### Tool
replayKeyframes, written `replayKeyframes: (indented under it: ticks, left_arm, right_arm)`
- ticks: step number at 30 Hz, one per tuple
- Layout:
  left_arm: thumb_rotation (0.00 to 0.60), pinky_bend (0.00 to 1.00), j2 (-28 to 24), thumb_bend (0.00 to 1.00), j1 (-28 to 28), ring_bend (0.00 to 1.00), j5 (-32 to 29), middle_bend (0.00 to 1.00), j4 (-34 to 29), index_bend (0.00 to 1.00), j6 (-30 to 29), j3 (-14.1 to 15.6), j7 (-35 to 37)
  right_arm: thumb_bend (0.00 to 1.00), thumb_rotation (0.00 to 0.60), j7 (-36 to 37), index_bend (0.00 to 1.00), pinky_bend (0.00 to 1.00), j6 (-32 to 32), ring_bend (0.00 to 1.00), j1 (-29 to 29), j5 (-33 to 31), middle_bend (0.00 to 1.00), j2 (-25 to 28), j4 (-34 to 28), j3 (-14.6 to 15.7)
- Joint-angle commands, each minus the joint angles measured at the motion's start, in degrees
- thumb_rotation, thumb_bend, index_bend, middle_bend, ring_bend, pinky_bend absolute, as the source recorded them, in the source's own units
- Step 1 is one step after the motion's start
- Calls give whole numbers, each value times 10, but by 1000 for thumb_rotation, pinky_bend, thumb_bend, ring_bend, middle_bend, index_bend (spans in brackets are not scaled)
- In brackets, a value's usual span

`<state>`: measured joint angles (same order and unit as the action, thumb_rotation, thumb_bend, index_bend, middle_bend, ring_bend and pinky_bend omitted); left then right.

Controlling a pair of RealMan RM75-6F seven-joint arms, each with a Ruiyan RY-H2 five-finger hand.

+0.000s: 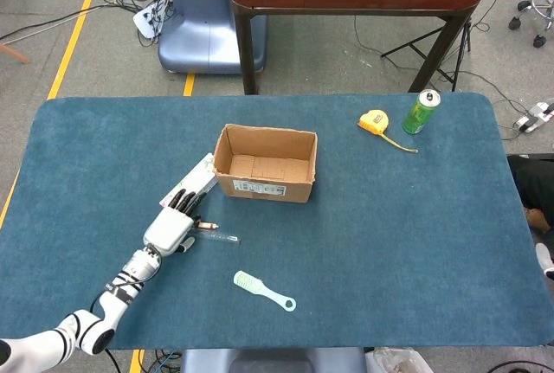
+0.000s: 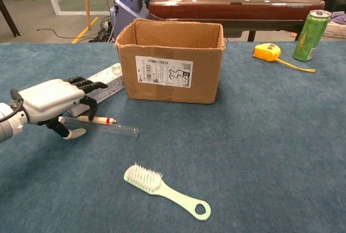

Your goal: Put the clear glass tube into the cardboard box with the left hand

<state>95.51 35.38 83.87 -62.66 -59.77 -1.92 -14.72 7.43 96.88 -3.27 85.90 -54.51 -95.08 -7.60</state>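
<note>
Grasp step: left hand point(image 2: 47, 102) over clear glass tube point(image 2: 102, 127) near table's left edge, fingers still partly open, hold unconfirmed. Next: lift, carry to cardboard box point(image 2: 170, 60), release inside.

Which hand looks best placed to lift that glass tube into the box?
The left hand: it sits right over the glass tube's near end, beside the box. The right hand shows in neither view.

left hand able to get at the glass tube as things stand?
Probably yes. The left hand is already over one end of the clear glass tube, which lies flat on the table with nothing on it; whether it has a grip isn't clear.
</note>
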Motion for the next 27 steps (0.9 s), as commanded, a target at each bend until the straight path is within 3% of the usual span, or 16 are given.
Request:
replayKeyframes:
  ticks: [1, 27]
  left_arm:
    - [600, 13, -1, 282, -1, 0, -1, 0, 0, 475, 1, 1, -1]
    - [600, 13, 11, 281, -3, 0, 1, 0, 20, 565, -9, 0, -21]
  right_arm:
    - [361, 600, -1, 559, 510, 0, 422, 0, 0, 494, 0, 0, 0]
    - [361, 600, -1, 559, 510, 1, 422, 0, 1, 495, 0, -1, -1]
